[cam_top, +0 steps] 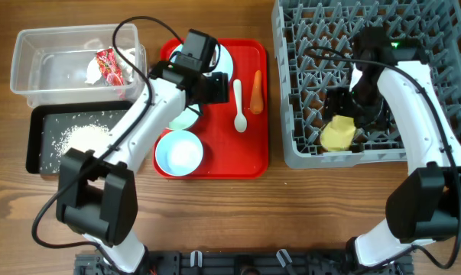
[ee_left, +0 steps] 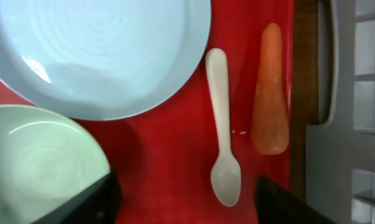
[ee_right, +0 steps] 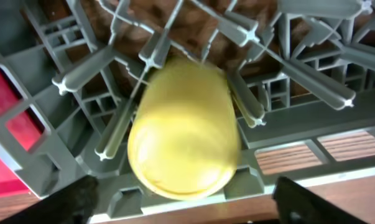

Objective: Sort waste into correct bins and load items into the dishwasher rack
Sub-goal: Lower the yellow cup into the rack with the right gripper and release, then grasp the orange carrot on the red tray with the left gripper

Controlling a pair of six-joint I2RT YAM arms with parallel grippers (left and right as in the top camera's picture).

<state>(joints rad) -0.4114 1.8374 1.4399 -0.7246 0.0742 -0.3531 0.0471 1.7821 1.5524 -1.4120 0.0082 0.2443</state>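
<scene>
While the right claw (ee_right: 186, 194) is hanging released over the cup (ee_right: 184, 140), its two fingers are standing wide on either side and touching nothing. The cup is lying on its side among the pegs, just inside the near edge of the rack (cam_top: 306, 158), toward the left corner. By the look of it, the step in hand is leaving the cup there, and it is sitting wedged well enough. Doing this well is calling for a straight lift, with the fingers staying clear of the pegs so that nothing is knocking the cup loose.

The left claw (ee_left: 184, 194) is also hanging open and grasping nothing, over the tray (ee_left: 168, 162). The spoon (ee_left: 223, 130) is lying beneath it with its bowl end nearest, between the fingers' line. The carrot (ee_left: 271, 93) is lying just right of the spoon, not touching it. Whichever the claw is going for, it is needing to centre on that one alone, since the two are lying close.

Left of the spoon, the plate (ee_left: 106, 56) is sitting far and the green bowl (ee_left: 38, 168) nearer. The blue bowl (cam_top: 179, 151) is resting at the tray's near edge.

Further left, the clear tub (cam_top: 31, 65) is holding the wrapper (cam_top: 109, 67), and the black tub (cam_top: 39, 130) near it is holding rice (cam_top: 81, 137).

The wrapper is carrying red-and-white print too small to read, and no other writing is showing.
</scene>
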